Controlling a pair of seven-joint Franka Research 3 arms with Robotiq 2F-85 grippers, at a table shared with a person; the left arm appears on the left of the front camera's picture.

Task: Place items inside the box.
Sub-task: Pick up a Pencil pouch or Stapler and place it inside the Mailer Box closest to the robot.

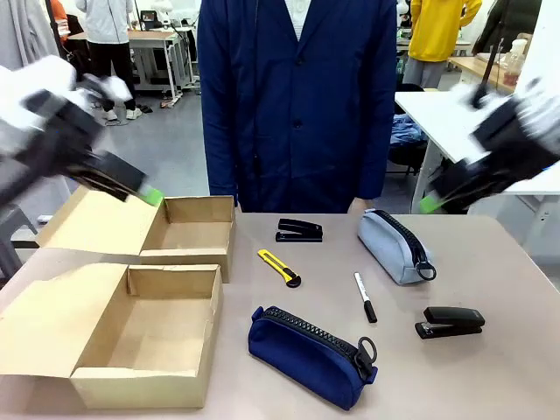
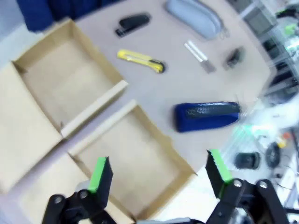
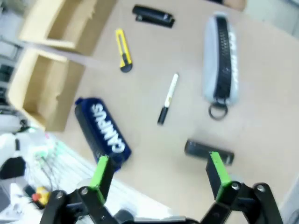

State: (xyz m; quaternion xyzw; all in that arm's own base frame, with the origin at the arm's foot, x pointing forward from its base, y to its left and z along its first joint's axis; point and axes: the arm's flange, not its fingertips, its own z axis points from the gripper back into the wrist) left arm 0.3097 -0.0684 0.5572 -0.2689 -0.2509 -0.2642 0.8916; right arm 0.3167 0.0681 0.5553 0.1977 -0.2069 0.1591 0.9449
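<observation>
navy pouch (image 3: 103,130) (white lettering), grey pouch (image 1: 391,248), yellow-black knife (image 1: 280,268)

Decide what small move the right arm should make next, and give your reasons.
Probably lower the open right gripper toward the stapler closest to it: its jaws stand wide and empty, every item lies on the table, and the box holds nothing.

Person (image 1: 297,105) in navy coat behind tan table (image 1: 507,280); white desk (image 1: 435,114) beyond.
</observation>
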